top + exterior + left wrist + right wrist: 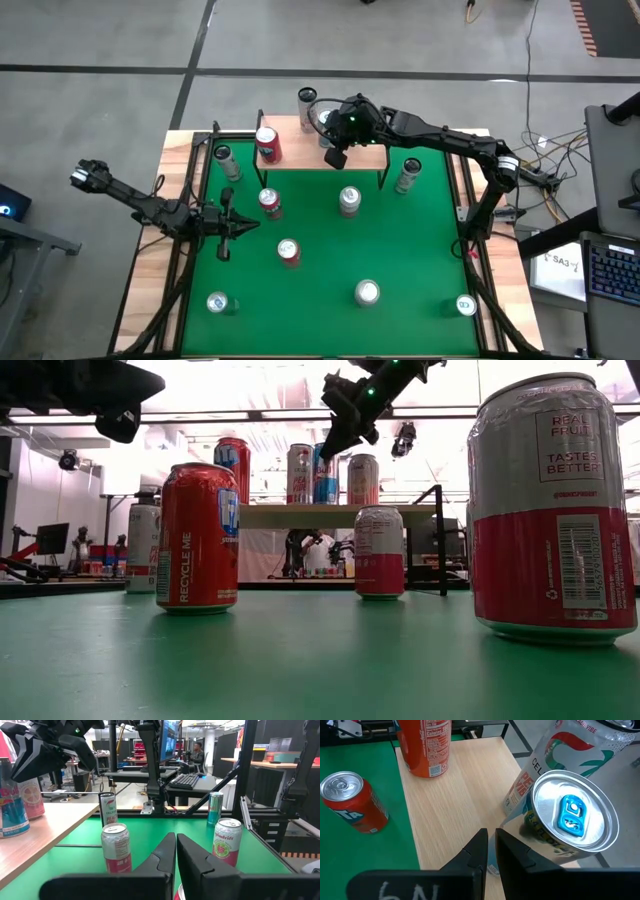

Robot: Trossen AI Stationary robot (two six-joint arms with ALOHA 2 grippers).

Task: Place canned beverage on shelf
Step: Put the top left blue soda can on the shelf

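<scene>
Upright cans [553, 500] crowd the tabletop [400, 250] while the right hand [337, 155], fingers together and empty, hovers above the shelf [300, 158] beside a blue-tabbed can [570, 815].

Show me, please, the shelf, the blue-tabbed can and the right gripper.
shelf [455, 805]: right wrist view, bare wood top.
blue-tabbed can [572, 812]: right wrist view, lid tab.
right gripper [491, 851]: right wrist view, between closed fingers.

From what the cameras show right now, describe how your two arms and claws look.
Both arms are dark, slim and jointed. The right arm has a silver band near its elbow and a green light by its claw. The left claw has two flat, black, wedge-shaped fingers. White handwritten characters mark the right wrist's housing.
</scene>
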